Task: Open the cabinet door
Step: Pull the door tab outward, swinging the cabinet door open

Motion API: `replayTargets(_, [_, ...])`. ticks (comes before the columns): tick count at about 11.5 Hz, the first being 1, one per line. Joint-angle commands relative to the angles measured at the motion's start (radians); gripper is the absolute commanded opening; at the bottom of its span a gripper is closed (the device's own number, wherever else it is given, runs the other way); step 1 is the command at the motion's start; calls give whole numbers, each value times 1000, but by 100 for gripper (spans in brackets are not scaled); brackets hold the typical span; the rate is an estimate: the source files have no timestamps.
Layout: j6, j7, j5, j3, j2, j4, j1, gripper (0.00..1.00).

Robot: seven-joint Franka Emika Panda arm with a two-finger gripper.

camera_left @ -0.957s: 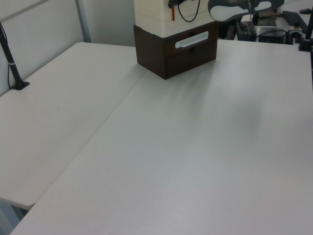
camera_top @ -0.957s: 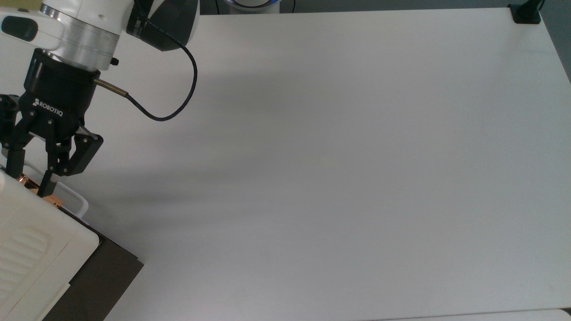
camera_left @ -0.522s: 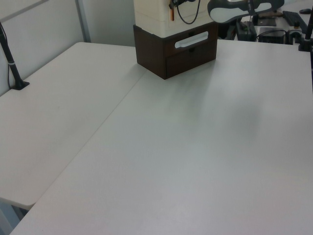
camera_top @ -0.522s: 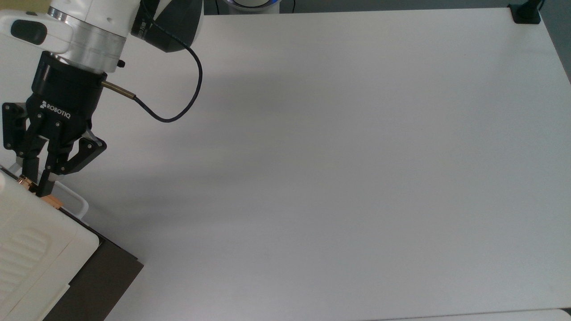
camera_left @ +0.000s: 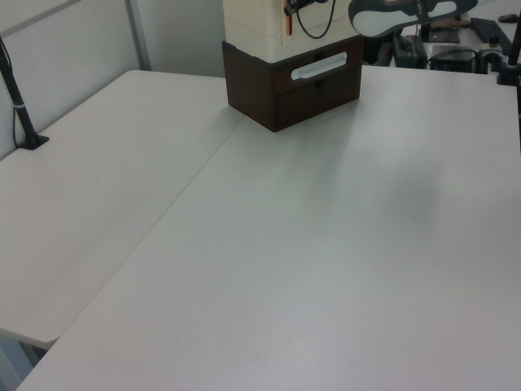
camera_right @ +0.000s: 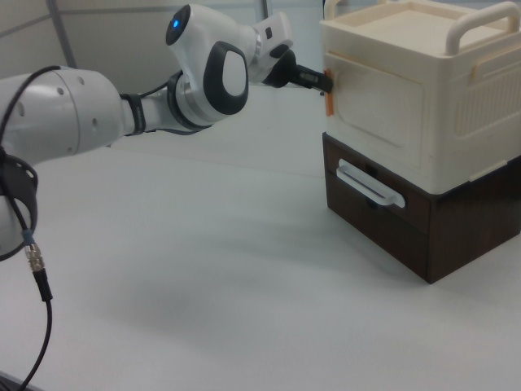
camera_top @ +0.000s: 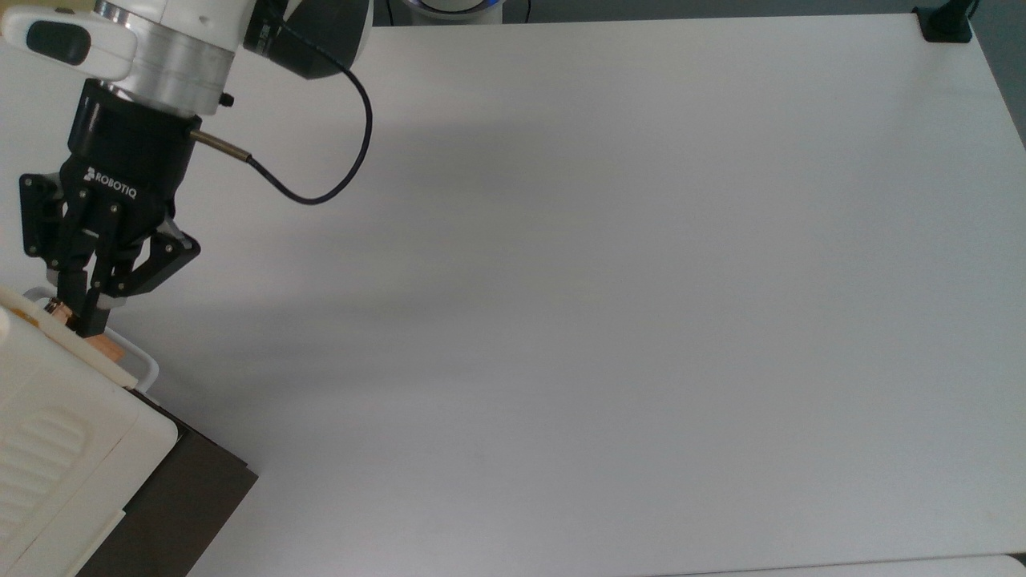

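Note:
The cabinet door (camera_right: 378,102) is the cream-yellow front panel of the unit, with a copper bar handle (camera_right: 328,98) at the unit's left edge in the right view. My gripper (camera_right: 320,81) reaches in from the right view's left and is shut on that handle. In the top view the gripper (camera_top: 80,319) points down at the top view's left edge, its fingers pinched on the copper handle (camera_top: 106,346). The left view has the handle (camera_left: 286,23) at the cream unit's corner. The door stands slightly ajar from the unit's front.
The cream unit stands on a dark brown drawer base (camera_right: 407,224) with a white looped rail (camera_right: 370,186). The base's corner (camera_top: 184,497) juts onto the white table (camera_top: 601,320). A black clamp (camera_top: 946,24) sits at the table's far corner, and a cable (camera_top: 337,176) loops off the wrist.
The fingers, apart around the handle a second ago, have shut on it. The gripper and handle have shifted slightly toward the top view's top.

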State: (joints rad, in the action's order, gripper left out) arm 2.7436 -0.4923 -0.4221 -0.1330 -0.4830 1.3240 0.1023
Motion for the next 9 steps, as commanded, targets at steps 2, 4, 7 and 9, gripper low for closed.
replayTargets(2, [-22,20,72,27,155,242,-12,0])
replayTargets(4, [-204,75,182,65,193,244,-6,7])
replayTargets(7, [-579,344,444,73,263,215,-4,34])
replayTargets(9, [-811,392,474,73,293,181,-1,96])
